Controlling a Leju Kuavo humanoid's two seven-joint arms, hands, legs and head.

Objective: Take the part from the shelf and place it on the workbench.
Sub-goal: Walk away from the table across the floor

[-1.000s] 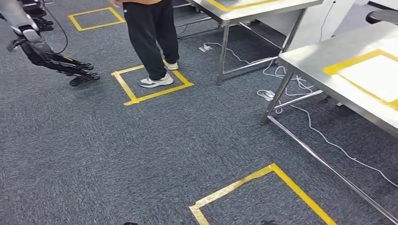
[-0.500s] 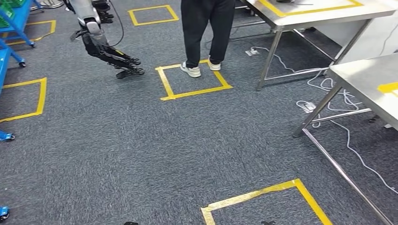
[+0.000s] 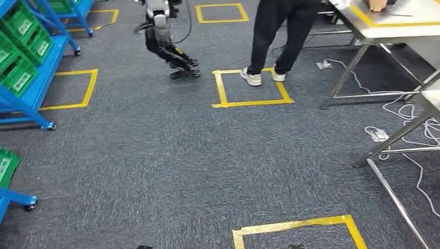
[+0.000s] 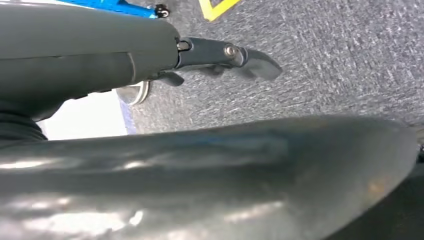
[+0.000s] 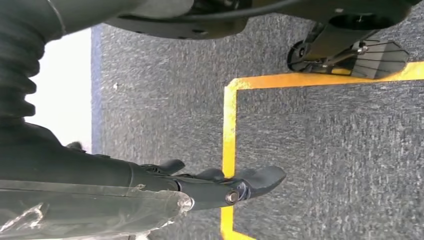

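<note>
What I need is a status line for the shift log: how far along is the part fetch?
Done: nothing that shows. The left robot hand and right robot hand hang over carpet, holding nothing. In hand: apparently the approach, as the blue shelf with its green bins sits at the left of the head view. Left: picking the part, carrying it to a steel table and setting it down.

Floor: dark grey-blue short-pile carpet, evenly lit. Yellow tape squares marked on it at 12 o'clock, 10 o'clock and 6 o'clock. Blue metal shelving on castors at 9–10 o'clock, carrying green plastic crates. Steel-legged grey tables at 1–3 o'clock. White power cables and a power strip trail across the carpet beneath them.
</note>
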